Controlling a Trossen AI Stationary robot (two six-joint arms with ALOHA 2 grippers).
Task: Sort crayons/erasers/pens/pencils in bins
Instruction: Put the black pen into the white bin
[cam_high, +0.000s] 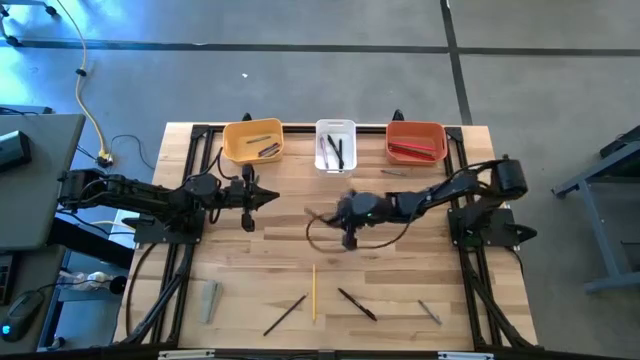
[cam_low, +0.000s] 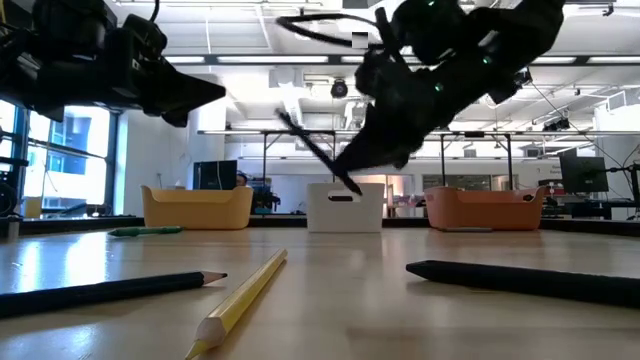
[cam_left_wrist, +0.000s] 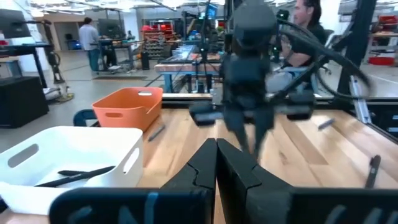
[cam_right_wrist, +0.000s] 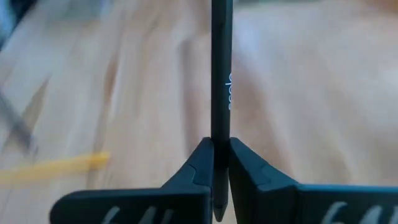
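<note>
Right gripper pinches black pen near its end, shaft projecting ahead, lifted clear of table for white bin. Left gripper pressed together, idle.

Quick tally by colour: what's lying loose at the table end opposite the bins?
Yellow: 1, the yellow pencil
Dark: 2, the dark pencil and the black stick
Grey: 2, the wide grey piece and the slim grey stick
Total: 5
Not counted: the held pen, clamped in the right tool above the table.
</note>
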